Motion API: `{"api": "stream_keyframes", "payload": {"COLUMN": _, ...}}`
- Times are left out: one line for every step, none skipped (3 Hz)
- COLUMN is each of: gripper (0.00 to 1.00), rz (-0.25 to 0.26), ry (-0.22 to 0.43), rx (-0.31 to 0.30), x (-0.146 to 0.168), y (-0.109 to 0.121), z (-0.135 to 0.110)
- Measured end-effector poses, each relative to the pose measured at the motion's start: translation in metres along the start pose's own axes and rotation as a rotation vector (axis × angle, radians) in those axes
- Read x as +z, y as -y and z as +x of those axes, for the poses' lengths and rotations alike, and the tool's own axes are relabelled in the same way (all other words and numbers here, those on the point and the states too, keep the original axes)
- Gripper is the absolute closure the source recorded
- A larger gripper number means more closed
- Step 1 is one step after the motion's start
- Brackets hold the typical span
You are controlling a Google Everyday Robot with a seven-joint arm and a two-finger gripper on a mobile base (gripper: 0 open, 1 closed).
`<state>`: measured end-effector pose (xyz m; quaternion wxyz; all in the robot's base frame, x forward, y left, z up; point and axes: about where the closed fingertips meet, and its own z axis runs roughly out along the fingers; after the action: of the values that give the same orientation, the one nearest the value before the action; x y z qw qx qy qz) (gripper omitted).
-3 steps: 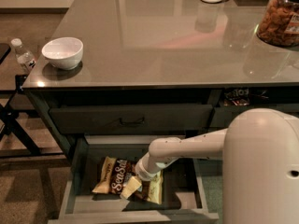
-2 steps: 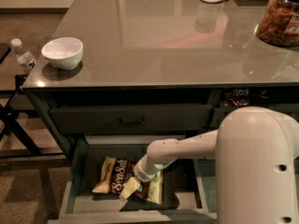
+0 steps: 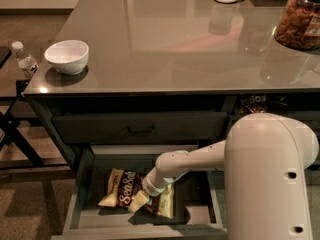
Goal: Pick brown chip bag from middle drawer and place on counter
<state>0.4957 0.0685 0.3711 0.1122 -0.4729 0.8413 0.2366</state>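
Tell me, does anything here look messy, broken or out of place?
Nothing looks spilled or broken. The only oddity is the brown chip bag, lying crooked on the floor of the open middle drawer, with the robot's gripper down on it. On the counter, the white bowl and snack jar stand upright.

Tool [image 3: 141, 202] on chip bag [image 3: 121, 192] in drawer [image 3: 199, 216]

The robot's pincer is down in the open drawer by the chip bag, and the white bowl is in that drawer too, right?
Not quite. The camera view shows the white bowl on the counter, not in the middle drawer. The pincer is indeed down in that open drawer at the brown chip bag.
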Motion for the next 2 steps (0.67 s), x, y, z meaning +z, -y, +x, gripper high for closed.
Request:
{"api": "stream_keyframes", "payload": {"gripper": 0.39, "rz": 0.000, "ry": 0.000, "rx": 0.000, "x": 0.0000, "y": 0.0000, "z": 0.0000}}
{"api": "stream_keyframes", "payload": {"gripper": 0.63, "rz": 0.000, "ry": 0.000, "rx": 0.000, "x": 0.0000, "y": 0.0000, "z": 0.0000}}
